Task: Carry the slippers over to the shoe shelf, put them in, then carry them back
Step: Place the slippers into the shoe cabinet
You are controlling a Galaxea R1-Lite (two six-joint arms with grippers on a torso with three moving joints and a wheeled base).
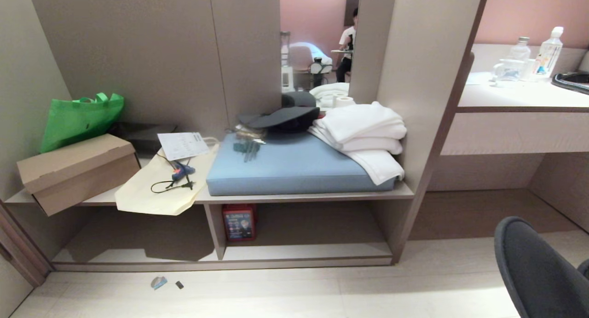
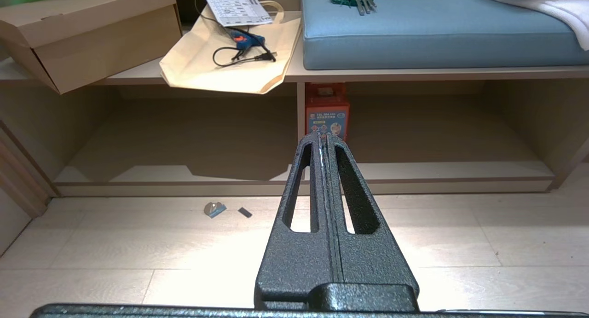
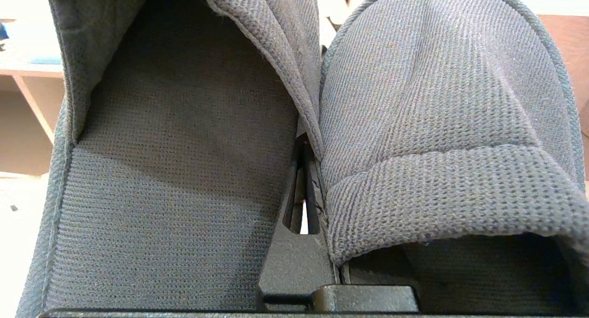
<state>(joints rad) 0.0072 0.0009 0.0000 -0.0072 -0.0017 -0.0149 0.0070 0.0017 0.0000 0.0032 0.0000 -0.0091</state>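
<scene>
Right gripper (image 3: pixel 303 170) clamped on the slippers (image 3: pixel 428 101), one either side, left gripper (image 2: pixel 322 141) pressed closed, empty, shoe shelf (image 2: pixel 460 170) at twelve o'clock.

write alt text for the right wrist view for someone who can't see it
The right end effector is shut on the inner edges of the slippers, a grey knit pair that fills nearly the whole view, one on each side of it. Slivers of the shoe shelf and pale floor show past them.
</scene>
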